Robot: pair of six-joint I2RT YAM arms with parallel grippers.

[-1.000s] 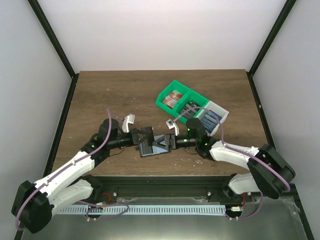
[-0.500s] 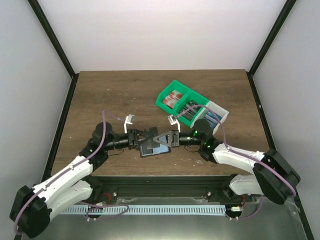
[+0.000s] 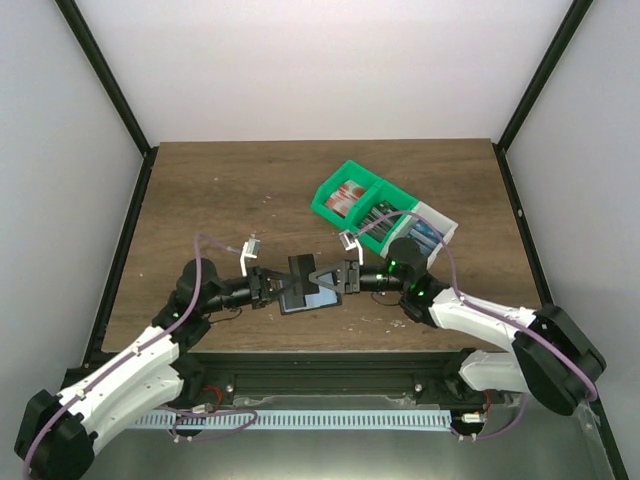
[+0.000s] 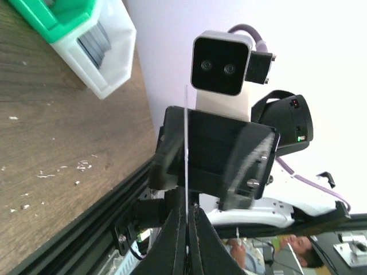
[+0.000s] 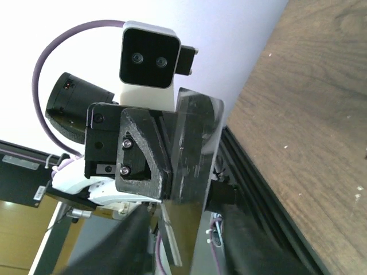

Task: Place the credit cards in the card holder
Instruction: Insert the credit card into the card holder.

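My left gripper point(image 4: 187, 223) is shut on a thin credit card point(image 4: 186, 143), seen edge-on as a pale line above the table. From the right wrist the same card point(image 5: 195, 149) looks dark and glossy. My right gripper point(image 5: 189, 220) faces it with one finger on each side of the card's free edge and a gap at both. In the top view the grippers meet nose to nose, the left gripper point(image 3: 283, 283) and the right gripper point(image 3: 328, 280) with the card point(image 3: 300, 268) between them. The black card holder point(image 3: 300, 303) lies open on the table just under them.
A green bin point(image 3: 345, 195) and a white bin point(image 3: 425, 235) holding stacked items stand at the back right, and both show in the left wrist view, green bin point(image 4: 46, 11) and white bin point(image 4: 106, 51). The table's black front rail point(image 5: 258, 172) runs close below the grippers.
Both grippers have risen a little higher above the holder on the table. The left arm has moved up a little with the card. The right jaws now stand around the card's free edge.
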